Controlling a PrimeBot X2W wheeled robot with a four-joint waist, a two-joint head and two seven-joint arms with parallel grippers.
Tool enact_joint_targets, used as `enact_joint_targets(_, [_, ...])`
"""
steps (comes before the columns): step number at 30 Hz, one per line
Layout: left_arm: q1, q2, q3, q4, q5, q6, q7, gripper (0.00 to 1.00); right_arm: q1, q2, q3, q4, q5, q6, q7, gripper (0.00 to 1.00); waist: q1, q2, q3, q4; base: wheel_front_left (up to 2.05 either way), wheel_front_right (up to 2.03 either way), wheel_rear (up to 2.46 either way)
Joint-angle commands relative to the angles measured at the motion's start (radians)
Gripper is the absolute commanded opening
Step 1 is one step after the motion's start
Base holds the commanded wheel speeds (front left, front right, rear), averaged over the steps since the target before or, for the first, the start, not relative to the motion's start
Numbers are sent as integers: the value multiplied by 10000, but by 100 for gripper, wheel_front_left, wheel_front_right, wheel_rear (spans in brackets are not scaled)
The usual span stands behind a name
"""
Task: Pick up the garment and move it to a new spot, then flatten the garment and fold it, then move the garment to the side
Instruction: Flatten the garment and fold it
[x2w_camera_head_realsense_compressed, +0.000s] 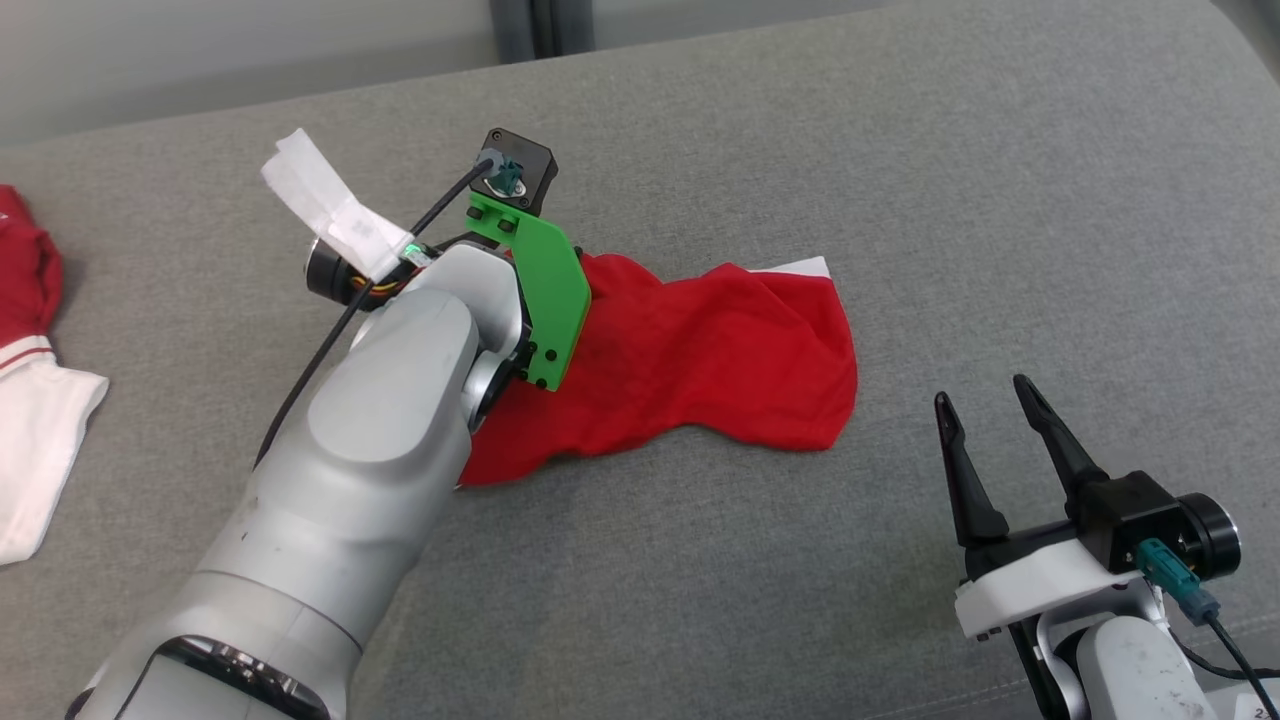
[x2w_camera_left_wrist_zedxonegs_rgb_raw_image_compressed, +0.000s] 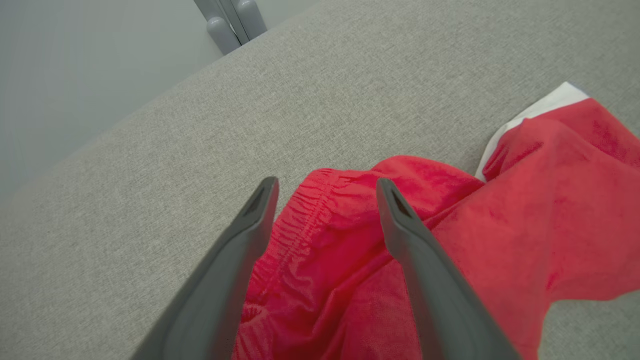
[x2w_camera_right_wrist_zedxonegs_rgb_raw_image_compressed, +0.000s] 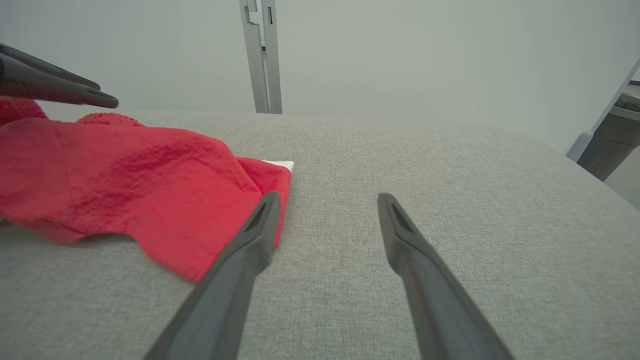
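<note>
Right gripper: low at my right, jaws spread as wide as they go, nothing in them. It hovers over bare grey cushion. In the right wrist view one finger sits just beside the near right corner of the red garment, not on it.

Left gripper: the arm reaches across the garment's left end. Jaws wide apart, empty. In the left wrist view the fingers straddle the gathered waistband, one over the cushion edge of it, the other over cloth. Can't tell if the tips touch fabric or sit just above it.

Garment: mid-cushion, spread out with some folds, not quite flat. White trim pokes out at the far right corner. Second red-and-white garment lies well apart at the left edge; not my job.

Step, my read: the first one, the pick-up for the move to a new spot. Nothing gripped, nothing flattened or folded.

Next move needs:
- Left gripper goes down and closes on the waistband, taking the elastic rather than one loose layer.
- Right gripper probably takes the corner beside it, so the cloth lifts from two points and doesn't ball up.
- Lift clear of the cushion before moving sideways.
</note>
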Motion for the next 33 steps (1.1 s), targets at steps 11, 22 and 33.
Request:
enact_joint_targets(11, [-966,45,-848,1117,-828,501,990,100,-382,-29,509,30,236,-10,-21,100,0,-1,841,-782,0,0,0])
enact_joint_targets(22, [-1212,45,-1193,2305,-956,756,988,100,-496,-30,752,3,324,-12,-21,100,0,-1,1000,-887,0,0,0])
enact_joint_targets(33, [-1316,40,-1654,1838,-1308,201,-236,0,-427,-30,572,72,258,-10,-21,100,0,-1,866,-655,0,0,0])
